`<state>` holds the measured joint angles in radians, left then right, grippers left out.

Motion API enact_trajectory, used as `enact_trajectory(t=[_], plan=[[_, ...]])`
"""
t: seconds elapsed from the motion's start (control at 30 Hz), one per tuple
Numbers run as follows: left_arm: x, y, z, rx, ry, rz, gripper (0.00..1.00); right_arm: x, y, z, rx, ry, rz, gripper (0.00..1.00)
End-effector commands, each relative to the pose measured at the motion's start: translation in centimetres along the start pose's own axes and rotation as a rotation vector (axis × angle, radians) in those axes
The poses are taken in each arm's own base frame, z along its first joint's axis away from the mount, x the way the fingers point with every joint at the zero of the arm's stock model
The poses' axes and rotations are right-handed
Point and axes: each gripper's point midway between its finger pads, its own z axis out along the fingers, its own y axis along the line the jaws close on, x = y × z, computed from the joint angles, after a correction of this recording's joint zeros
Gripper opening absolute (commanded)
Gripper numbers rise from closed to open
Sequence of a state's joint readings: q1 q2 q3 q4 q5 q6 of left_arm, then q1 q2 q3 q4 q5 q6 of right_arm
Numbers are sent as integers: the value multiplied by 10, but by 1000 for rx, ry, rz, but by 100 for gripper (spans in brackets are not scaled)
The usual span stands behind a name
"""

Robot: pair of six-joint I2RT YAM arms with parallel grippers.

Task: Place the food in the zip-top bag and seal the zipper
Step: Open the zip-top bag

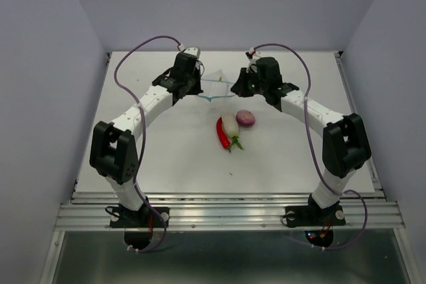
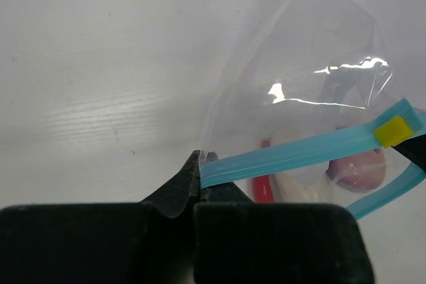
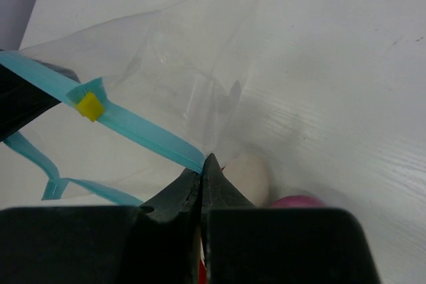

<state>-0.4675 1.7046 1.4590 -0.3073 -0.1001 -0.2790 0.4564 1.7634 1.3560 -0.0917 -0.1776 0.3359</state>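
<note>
Near the counter's [image 1: 166, 164] far edge, the zip-top bag [image 1: 214, 84] is held between the left tool [image 2: 200, 177] and the right tool [image 3: 202, 174], each pinching one end of the zipper [image 2: 293, 153]. The white egg-shaped toy [image 1: 229, 124], red chili [image 1: 222, 134] and purplish ball [image 1: 245, 118] lie outside it, mid-counter. The wrist views show the zipper's yellow tab [image 3: 88, 106].

**What's around the workspace**

A white table [image 1: 166, 164] is boxed in by plain pale walls [image 1: 40, 64] on the left, right and far sides. Ribbed aluminium rails [image 1: 226, 214] are run along its near edge. A tiny dark speck [image 1: 231, 175] can be spotted near them.
</note>
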Motion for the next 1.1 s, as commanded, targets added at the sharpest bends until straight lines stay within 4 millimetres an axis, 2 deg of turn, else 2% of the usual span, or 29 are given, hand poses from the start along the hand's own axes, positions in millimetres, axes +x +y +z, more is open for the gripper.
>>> enact_trajectory(t=[0.0, 0.1, 0.13, 0.2, 0.23, 0.37, 0.53, 0.63, 0.8, 0.9, 0.97, 1.07], plan=[[-28, 16, -8, 20, -79, -3, 0, 10, -14, -10, -81, 29, 16, 1], [-28, 12, -4, 34, -69, -1, 3, 10, -10, -12, -75, 23, 11, 1], [-29, 10, -2, 42, -66, 0, 16, 10, -10, -13, -72, 23, 17, 1], [-29, 5, -1, 70, -61, 6, 27, 9, -10, -15, -70, 19, 17, 1], [-29, 2, -1, 90, -63, 8, 39, 10, -11, -15, -66, 19, 21, 1], [-30, -6, -2, 125, -59, 21, 55, 9, -10, -15, -65, 25, 21, 1], [-29, -18, -6, 162, -54, 63, 64, 7, -8, -12, -54, 38, 14, 1], [-25, -35, -10, 217, -43, 97, 67, 4, -3, -10, -58, 42, 13, 1], [-18, -58, -9, 271, -29, 127, 67, -2, 4, -5, -71, 34, 23, 1], [-18, -63, -10, 284, -21, 127, 67, -4, 4, -4, -67, 30, 29, 1], [-20, -71, -12, 311, -26, 135, 71, -1, 5, -1, -78, 42, 34, 1], [-20, -81, -16, 334, -30, 151, 72, 0, 6, 3, -84, 51, 36, 1]])
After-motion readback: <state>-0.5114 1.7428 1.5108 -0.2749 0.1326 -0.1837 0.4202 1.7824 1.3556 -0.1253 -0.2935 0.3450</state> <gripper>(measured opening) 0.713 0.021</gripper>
